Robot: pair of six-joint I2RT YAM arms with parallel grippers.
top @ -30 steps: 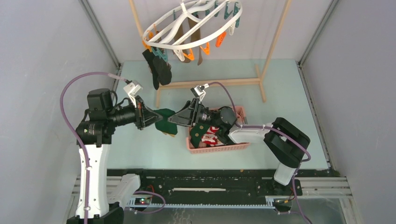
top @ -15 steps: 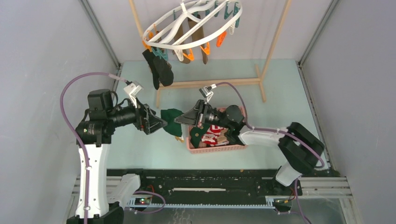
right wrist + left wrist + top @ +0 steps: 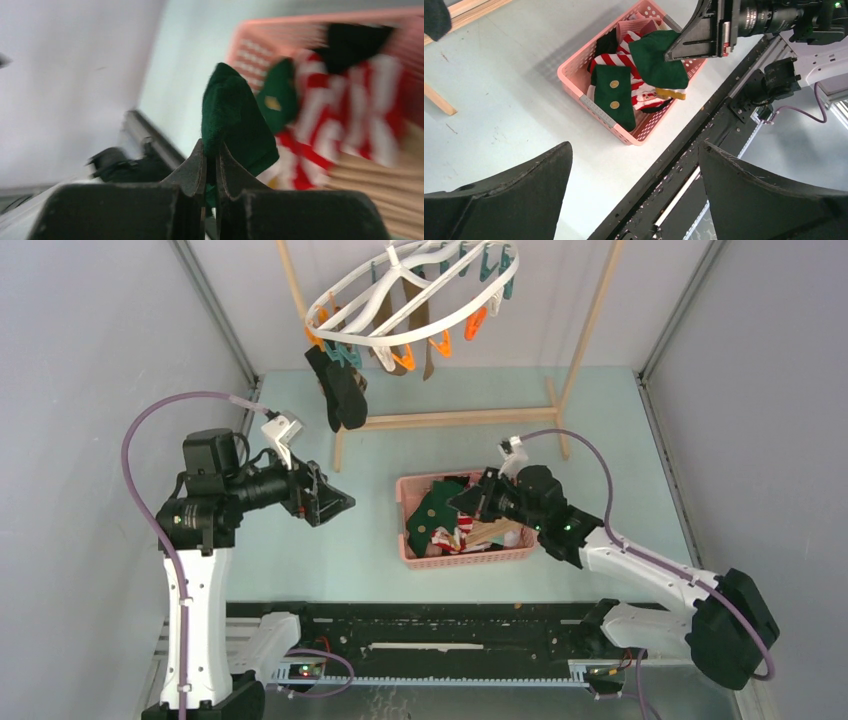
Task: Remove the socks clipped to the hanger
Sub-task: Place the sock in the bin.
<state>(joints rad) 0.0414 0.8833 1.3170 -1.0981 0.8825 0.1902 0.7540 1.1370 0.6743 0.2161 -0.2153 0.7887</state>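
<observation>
Fixed top camera looks steeply down from the near side; all three views share the pink slatted plastic basket [image 3: 465,558], left wrist from farther, right wrist close

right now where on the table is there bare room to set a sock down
Bare table lies between the open jaws of the left arm and the pink basket, and right of the basket, behind the right arm. Crowded: the basket, heaped with socks, that arm's jaws shut on a green sock over it.

pink basket [image 3: 465,558] | mid table [image 3: 620,440] | wood rack [image 3: 450,418] behind it
</observation>
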